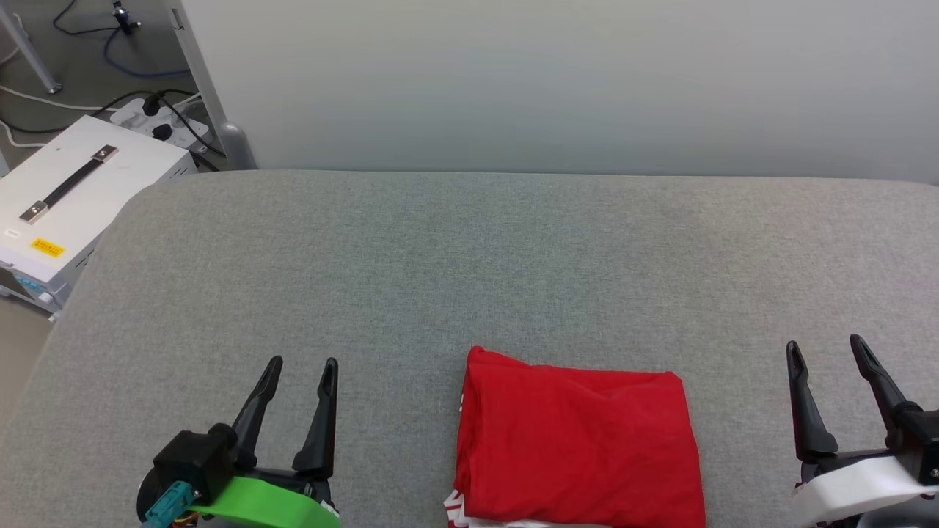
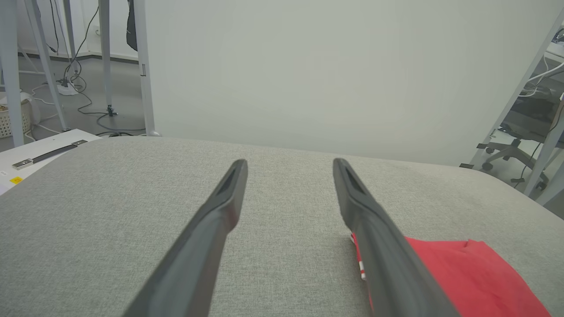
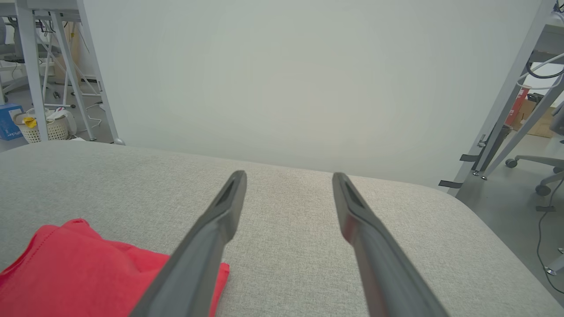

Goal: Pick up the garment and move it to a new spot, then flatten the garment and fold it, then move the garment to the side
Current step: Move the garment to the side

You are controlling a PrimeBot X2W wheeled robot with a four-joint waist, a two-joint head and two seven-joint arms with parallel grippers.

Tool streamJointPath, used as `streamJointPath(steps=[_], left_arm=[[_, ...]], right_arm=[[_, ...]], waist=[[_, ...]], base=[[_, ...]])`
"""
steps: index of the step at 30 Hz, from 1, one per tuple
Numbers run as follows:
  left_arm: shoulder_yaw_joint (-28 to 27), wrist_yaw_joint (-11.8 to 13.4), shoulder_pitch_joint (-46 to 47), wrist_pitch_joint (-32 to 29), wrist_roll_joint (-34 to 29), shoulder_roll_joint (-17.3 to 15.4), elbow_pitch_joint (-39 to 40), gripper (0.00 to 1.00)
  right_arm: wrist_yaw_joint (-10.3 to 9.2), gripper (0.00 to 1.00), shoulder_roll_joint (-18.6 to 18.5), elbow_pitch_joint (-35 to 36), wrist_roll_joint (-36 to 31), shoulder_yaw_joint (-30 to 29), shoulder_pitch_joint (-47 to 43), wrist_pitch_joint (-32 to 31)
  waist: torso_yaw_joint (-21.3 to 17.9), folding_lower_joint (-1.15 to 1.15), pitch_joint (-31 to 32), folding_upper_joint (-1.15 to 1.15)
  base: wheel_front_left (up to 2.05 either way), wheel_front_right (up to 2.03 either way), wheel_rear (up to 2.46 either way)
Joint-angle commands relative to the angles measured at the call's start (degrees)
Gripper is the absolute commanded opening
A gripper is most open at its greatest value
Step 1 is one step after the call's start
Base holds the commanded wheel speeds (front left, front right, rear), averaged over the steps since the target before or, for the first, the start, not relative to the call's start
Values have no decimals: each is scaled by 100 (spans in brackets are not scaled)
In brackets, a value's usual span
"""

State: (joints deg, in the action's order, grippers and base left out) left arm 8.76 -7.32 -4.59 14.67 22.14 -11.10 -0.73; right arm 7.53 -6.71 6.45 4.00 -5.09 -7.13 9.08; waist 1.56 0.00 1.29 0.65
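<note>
My red cloth shirt (image 1: pixel 579 447) lies folded on the soft grey cloth desk (image 1: pixel 440 257), at 6 o'clock by the near edge. My left hand (image 1: pixel 303 363) is at 7 o'clock, fingers wide apart, holding nothing. My right hand (image 1: pixel 824 342) is at 4 o'clock, fingers wide apart too, holding nothing. The shirt sits between them and touches neither.

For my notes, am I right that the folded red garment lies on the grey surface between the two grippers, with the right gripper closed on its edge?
Not quite: the right gripper is open and clear of the garment, as the head view shows. Otherwise yes: it lies folded on the grey surface, between the left gripper and the right.
</note>
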Motion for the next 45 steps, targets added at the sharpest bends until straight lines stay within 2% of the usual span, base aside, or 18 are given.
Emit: streamJointPath(steps=[1, 7, 11, 16, 22, 29, 41, 42, 43, 44, 45], left_arm=[[-8, -16, -30, 33, -50, 6, 5, 100], [43, -16, -18, 33, -22, -23, 41, 100], [78, -16, 21, 33, -6, -48, 68, 100], [135, -16, 100, 33, 8, -94, 74, 100], [221, -16, 223, 33, 28, -121, 33, 100], [316, -17, 409, 33, 30, -126, 26, 100], [363, -17, 580, 33, 24, -131, -25, 100], [364, -17, 583, 33, 22, -131, -31, 100], [363, -17, 584, 33, 19, -132, -39, 100], [358, -17, 583, 33, 18, -135, -45, 100], [352, -17, 582, 33, 16, -139, -54, 100]], right_arm=[[-4, 100, -11, -7, -7, -8, 26, -41], [-4, 100, -77, 16, 210, 98, 41, -441], [-4, 100, -157, 20, 429, 281, 58, -1175], [-4, 100, -359, -35, 801, 708, 90, -2385], [-4, 100, -348, -175, 1159, 897, 139, -3346], [-4, 100, -183, -482, 1163, 756, 364, -4038], [-4, 100, -93, -1110, 1220, 901, 499, -4680], [-4, 78, -98, -1150, 1224, 927, 498, -4692], [-4, 31, -112, -1195, 1221, 956, 501, -4691], [-4, 0, -131, -1219, 1208, 986, 510, -4677], [-4, 0, -162, -1238, 1187, 1020, 525, -4642]], waist=[[13, 0, 6, -65], [74, 0, -22, -65], [130, 0, -116, -65], [222, 0, -317, -65], [373, 0, -498, -65], [560, 0, -777, -65], [759, 0, -1040, -65], [760, 0, -1040, -65], [758, 0, -1034, -65], [752, 0, -1027, -65], [740, 0, -1014, -65]], base=[[0, 0, 0], [0, 0, 0], [0, 0, 0], [0, 0, 0], [0, 0, 0], [0, 0, 0], [0, 0, 0], [0, 0, 0], [0, 0, 0], [0, 0, 0], [0, 0, 0]])
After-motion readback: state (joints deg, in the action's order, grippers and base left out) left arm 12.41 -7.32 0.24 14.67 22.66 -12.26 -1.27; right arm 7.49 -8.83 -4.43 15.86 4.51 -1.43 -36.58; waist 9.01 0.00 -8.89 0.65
